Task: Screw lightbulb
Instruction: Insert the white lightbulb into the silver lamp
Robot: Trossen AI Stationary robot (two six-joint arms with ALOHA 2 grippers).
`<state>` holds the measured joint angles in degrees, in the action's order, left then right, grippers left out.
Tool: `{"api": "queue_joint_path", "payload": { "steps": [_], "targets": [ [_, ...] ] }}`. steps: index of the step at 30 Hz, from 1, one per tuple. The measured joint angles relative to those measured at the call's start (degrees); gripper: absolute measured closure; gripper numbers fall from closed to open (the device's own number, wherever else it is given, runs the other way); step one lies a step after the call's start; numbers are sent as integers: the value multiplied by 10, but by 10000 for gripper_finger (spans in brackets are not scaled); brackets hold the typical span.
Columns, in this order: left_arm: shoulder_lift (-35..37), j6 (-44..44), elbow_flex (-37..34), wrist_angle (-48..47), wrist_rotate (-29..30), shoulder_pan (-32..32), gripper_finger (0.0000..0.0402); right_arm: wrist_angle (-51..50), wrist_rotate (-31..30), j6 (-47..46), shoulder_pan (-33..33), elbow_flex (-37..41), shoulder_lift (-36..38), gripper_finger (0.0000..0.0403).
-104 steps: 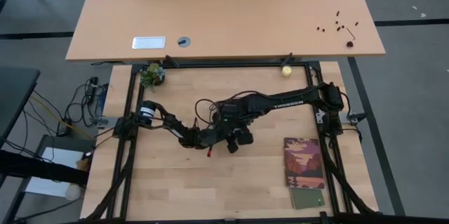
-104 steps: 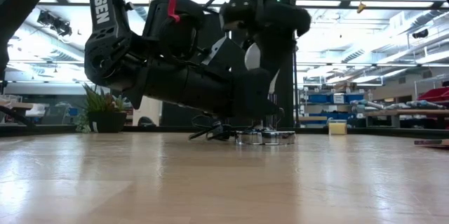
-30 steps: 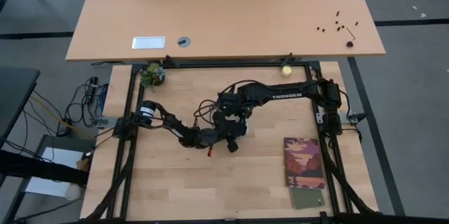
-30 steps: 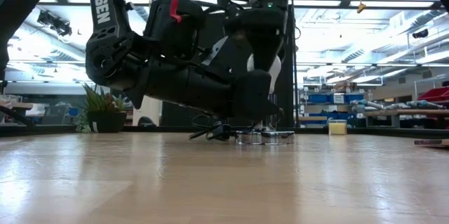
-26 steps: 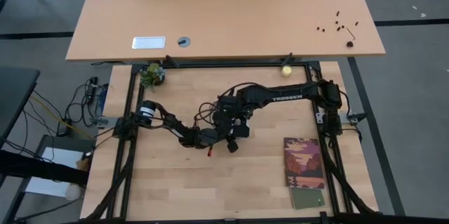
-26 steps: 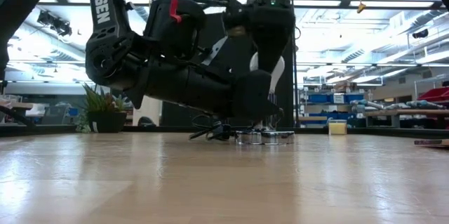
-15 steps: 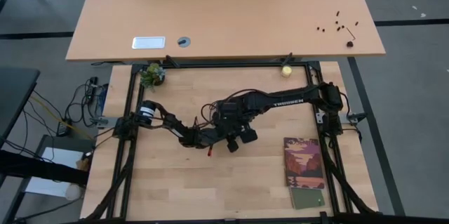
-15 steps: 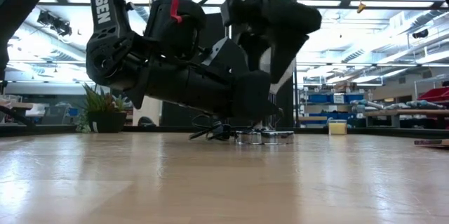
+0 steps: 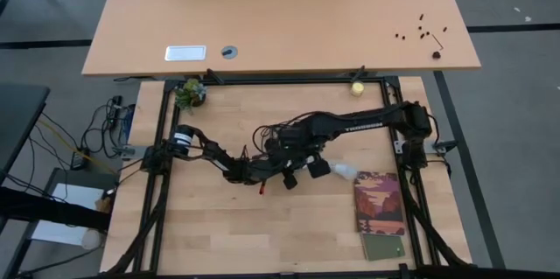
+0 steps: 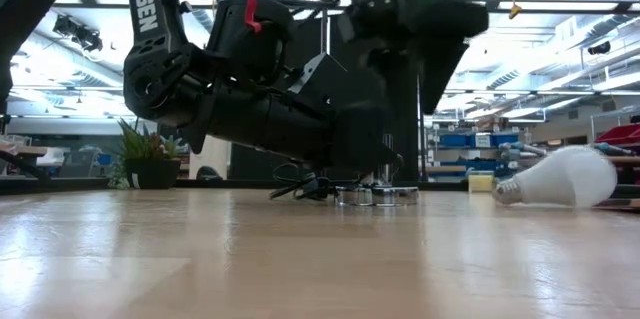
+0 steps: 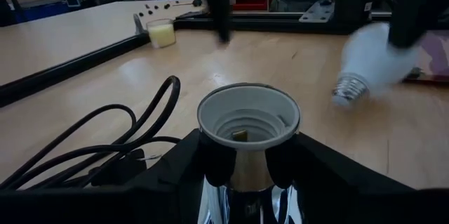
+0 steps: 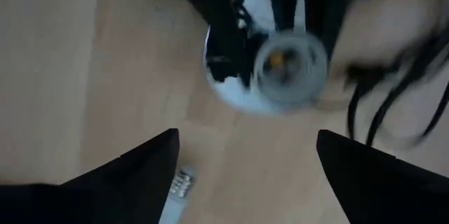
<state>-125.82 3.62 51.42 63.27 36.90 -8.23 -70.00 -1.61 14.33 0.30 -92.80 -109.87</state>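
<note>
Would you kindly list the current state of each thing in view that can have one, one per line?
lightbulb: lying on its side on the table, out of the socket, held by nothing.
socket: upright, empty, clamped between the left hand's fingers.
left hand: shut on the socket.
right hand: open, empty, above the socket.
black cord: loose on the table beside the socket.
booklet: closed, flat on the table.

Setting: robotics lab or workshop. Open hall stretching behind the table [image 10: 300,259], shelving [image 10: 470,144] holding blue bins, ceiling lights [image 10: 560,59] glowing overhead, black frame [image 9: 162,139] edging the table, cables [image 9: 96,139] trailing alongside.
</note>
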Motion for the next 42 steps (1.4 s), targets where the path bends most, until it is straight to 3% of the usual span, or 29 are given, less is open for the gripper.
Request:
{"api": "queue_joint_path", "payload": {
  "steps": [5, 13, 19, 32, 37, 42],
  "targets": [
    [0, -2, 0, -4, 0, 0, 218, 37, 4, -120, 10, 79, 76, 78],
    [0, -1, 0, -9, 0, 0, 203, 234, -34, -352, 32, 322, 265, 90],
    [-1, -3, -1, -24, 0, 0, 184, 329, -132, -522, 111, 447, 353, 90],
    [-4, 22, -2, -27, -9, -1, 181, 329, -354, -738, 314, 538, 349, 89],
    [-2, 82, 0, -62, -23, -11, 181, 352, -379, -807, 339, 606, 349, 89],
    [0, 98, 0, -71, -16, -21, 181, 473, -380, -797, 341, 679, 348, 89]
  ]
}}
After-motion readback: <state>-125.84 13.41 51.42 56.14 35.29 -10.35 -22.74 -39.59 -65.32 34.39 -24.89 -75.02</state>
